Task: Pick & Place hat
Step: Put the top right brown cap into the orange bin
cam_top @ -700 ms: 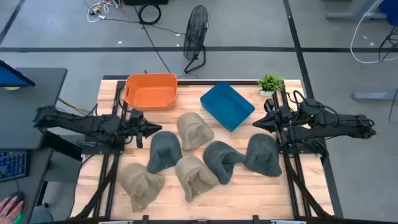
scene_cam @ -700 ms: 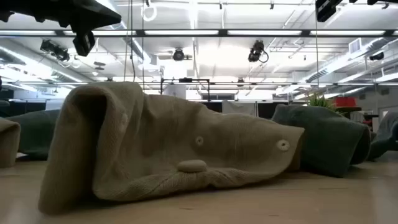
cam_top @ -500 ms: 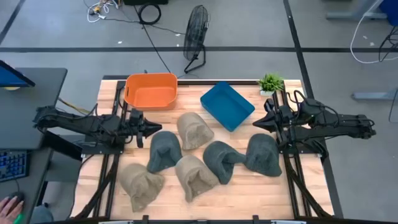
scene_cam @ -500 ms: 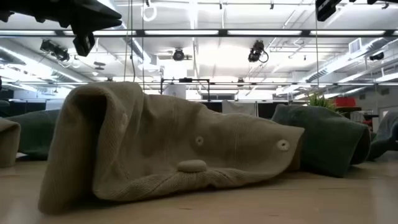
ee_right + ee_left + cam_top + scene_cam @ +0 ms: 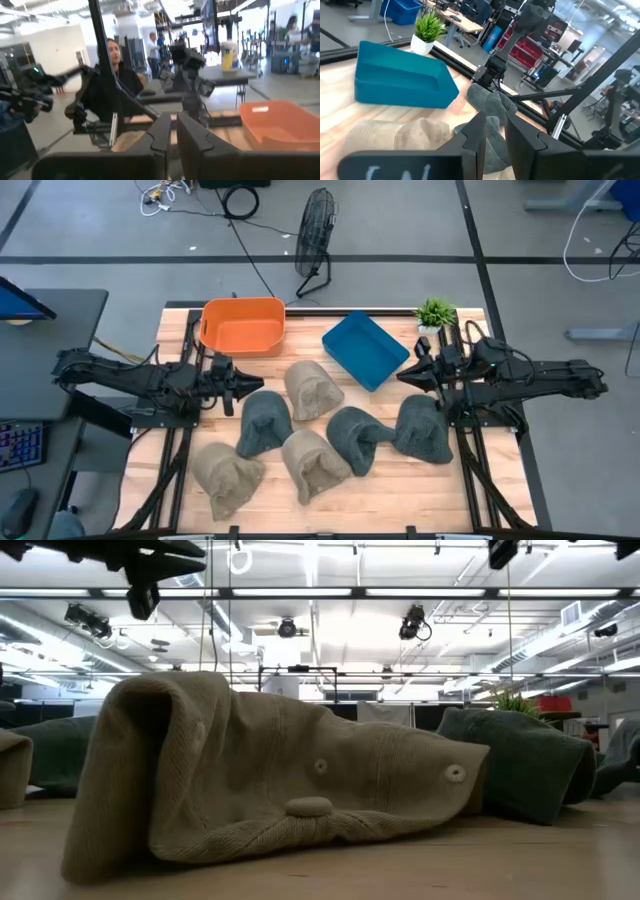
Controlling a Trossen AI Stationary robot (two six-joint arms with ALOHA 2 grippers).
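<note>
The left hand (image 5: 255, 387) is hovering with its fingers together, empty, high above the table by the far edge of a dark green hat (image 5: 266, 421). The right hand (image 5: 402, 377) is hovering with fingers together beside a blue tray (image 5: 365, 350), high above the table beyond the far side of another green hat (image 5: 423, 428). Six hats are lying clustered on the wooden bench (image 5: 400, 485), three tan (image 5: 313, 389) and three green. An orange bin (image 5: 242, 326) and a small plant (image 5: 436, 313) are sitting along the far edge
</note>
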